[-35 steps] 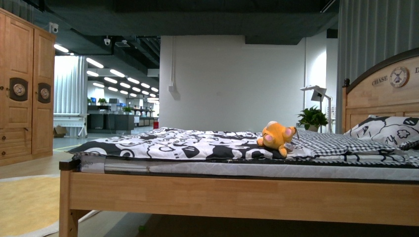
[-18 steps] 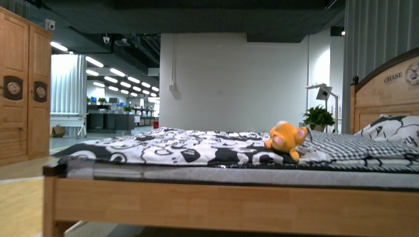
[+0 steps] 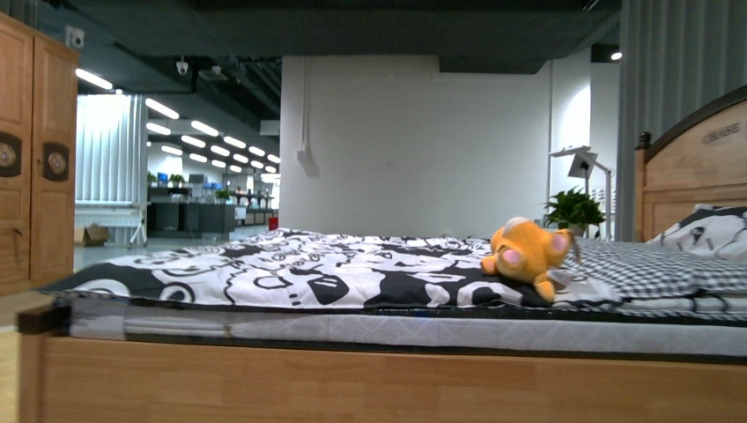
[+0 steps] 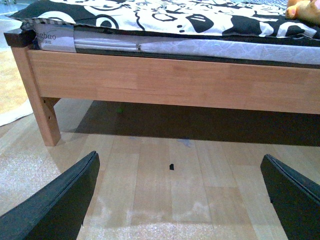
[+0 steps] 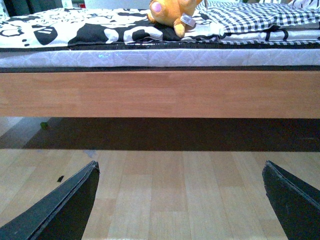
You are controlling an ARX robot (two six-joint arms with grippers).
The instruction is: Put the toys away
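A small orange-yellow plush toy (image 3: 527, 252) with pink patches lies on its side on the bed's black-and-white quilt (image 3: 308, 273), right of centre. It also shows in the right wrist view (image 5: 173, 11) with a small tag, and at the picture's corner in the left wrist view (image 4: 303, 9). My left gripper (image 4: 180, 195) is open and empty, low over the wooden floor in front of the bed frame (image 4: 175, 85). My right gripper (image 5: 180, 197) is open and empty, also low over the floor, with the toy up on the bed beyond it.
The wooden bed rail (image 3: 379, 388) crosses the front. A headboard (image 3: 696, 167) and patterned pillow (image 3: 709, 231) stand at right, a checked cover (image 3: 652, 264) beside the toy. A wardrobe (image 3: 31, 159) is at left, a plant (image 3: 574, 210) behind. A bed leg (image 4: 42, 107) stands near my left gripper.
The view has moved straight closer to the bed: the bed rail fills more of the bottom, the wardrobe has slid left, and the toy looks larger.
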